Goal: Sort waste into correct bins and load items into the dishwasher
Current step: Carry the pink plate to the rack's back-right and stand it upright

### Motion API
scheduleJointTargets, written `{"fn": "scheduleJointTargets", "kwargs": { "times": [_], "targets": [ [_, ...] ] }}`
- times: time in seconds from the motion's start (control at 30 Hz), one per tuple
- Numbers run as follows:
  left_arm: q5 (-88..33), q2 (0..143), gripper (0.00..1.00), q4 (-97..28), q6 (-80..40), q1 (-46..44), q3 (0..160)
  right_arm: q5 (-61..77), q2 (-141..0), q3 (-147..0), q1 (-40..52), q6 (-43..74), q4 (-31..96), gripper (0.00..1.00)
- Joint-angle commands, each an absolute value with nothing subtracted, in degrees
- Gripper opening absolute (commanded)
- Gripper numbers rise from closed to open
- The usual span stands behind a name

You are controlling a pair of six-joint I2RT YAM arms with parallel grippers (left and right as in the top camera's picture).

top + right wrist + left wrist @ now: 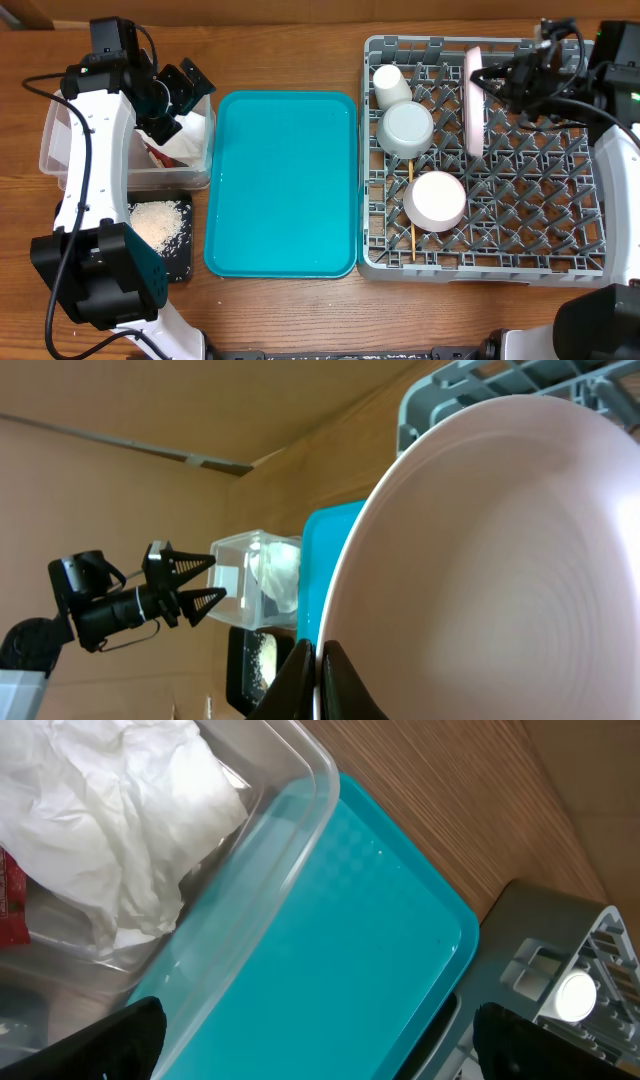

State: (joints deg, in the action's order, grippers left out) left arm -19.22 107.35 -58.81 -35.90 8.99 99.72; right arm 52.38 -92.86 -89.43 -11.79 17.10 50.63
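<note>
The pale pink plate [474, 100] is held on edge above the grey dish rack [560, 200]. My right gripper [487, 78] is shut on its rim; in the right wrist view the two fingers [318, 680] pinch the plate [500, 560] edge. The rack holds a white cup [391, 85], two bowls [406, 128] [436, 200] and chopsticks [411, 240]. My left gripper [185, 95] hangs open and empty over the right end of the clear tub [60, 150]. In the tub lie the napkin [110, 820] and red wrapper [12, 900]. Rice [160, 225] lies on the black tray [178, 265].
A teal serving tray [282, 185] lies between the tub and the rack, with nothing on it. The left arm's base stands at the front left beside the black tray. Bare wooden table shows along the back.
</note>
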Motion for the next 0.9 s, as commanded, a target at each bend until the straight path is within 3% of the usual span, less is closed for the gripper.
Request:
{"fn": "scheduleJointTargets", "kwargs": {
  "times": [0.0, 0.43, 0.6, 0.73, 0.87],
  "targets": [
    [-18.85, 106.8, 1.0, -58.89, -36.23, 8.6, 100.47, 54.11, -93.69, -86.67, -12.43, 16.16, 48.71, 0.04],
    [-18.85, 106.8, 1.0, -58.89, -36.21, 8.6, 100.47, 51.9, -93.69, -78.15, -12.51, 16.32, 40.36, 0.04],
    [-18.85, 106.8, 1.0, -58.87, -36.23, 8.6, 100.47, 46.65, -93.69, -78.06, -12.51, 16.29, 40.36, 0.1],
    [-18.85, 106.8, 1.0, -58.87, -36.23, 8.6, 100.47, 43.46, -93.69, -78.06, -12.51, 16.27, 40.45, 0.21],
    [-18.85, 106.8, 1.0, -58.89, -36.23, 8.6, 100.47, 42.87, -93.65, -78.08, -12.51, 16.08, 40.69, 0.4]
  ]
}}
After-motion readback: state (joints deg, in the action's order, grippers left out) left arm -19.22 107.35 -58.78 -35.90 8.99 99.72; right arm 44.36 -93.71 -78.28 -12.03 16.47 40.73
